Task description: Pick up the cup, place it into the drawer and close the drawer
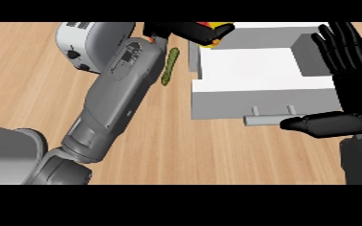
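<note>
Left hand holds the cup over the back corner of the open drawer.

The left hand [185, 29], at the end of a grey forearm reaching diagonally across the surface [42, 100], has its black fingers curled round the cup [216, 30], a yellow and red thing mostly hidden by the fingers, just above the far left corner of the white drawer [263, 67]. The drawer stands pulled open, its grey handle [263, 119] toward the robot. Just left of the drawer lies a slim green vegetable [170, 66]; beyond the forearm sits a white toaster [83, 40]. The right hand [338, 52] rests at the right edge, fingers straight and spread, thumb out beside the handle.
</note>
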